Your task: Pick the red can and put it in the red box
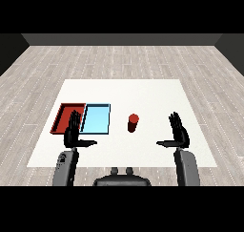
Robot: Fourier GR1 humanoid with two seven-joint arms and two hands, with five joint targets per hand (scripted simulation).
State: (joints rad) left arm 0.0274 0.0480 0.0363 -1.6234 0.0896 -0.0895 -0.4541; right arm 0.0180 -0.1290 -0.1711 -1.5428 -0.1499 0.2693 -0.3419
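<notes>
Can upright on the bench, both hands apart from it.

Red tray (61,112) far left, blue tray (96,119) touching beside it. Left hand (73,131) hovers over their near edges, fingers straight. Can (133,122) stands right of the blue tray. Right hand (178,132), fingers straight, holds nothing.
</notes>
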